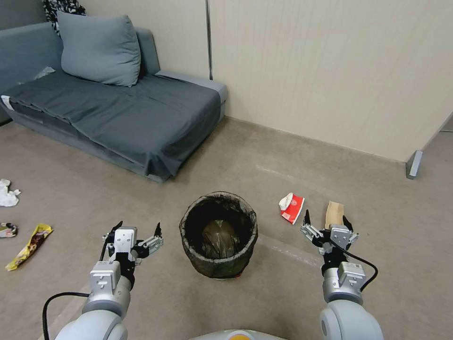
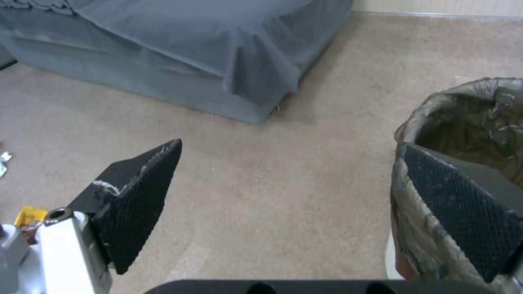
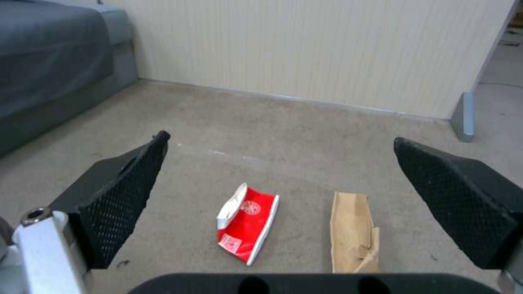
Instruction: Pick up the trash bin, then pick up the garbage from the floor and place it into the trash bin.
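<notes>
Both tools we held low over the floor point(image 1: 330, 141), each with its black fingers spread wide and nothing between them. Our left tool point(image 1: 138, 229) hung just beside the small round white plastic trash bin point(image 1: 218, 234), one finger point(image 2: 463, 212) nearly at its bag-covered rim. Our right tool point(image 1: 328, 221) hovered above a crushed red-and-white paper carton point(image 3: 246, 223) and a flat tan paper bag point(image 3: 351, 232), lying side by side. Farther left lay a yellow snack wrapper point(image 1: 29, 246) and crumpled white tissue point(image 1: 8, 193). We judged the bin light but thin-walled, its loose dark liner slippery; pinching the rim, wall and bag together, seemed the best hold.
</notes>
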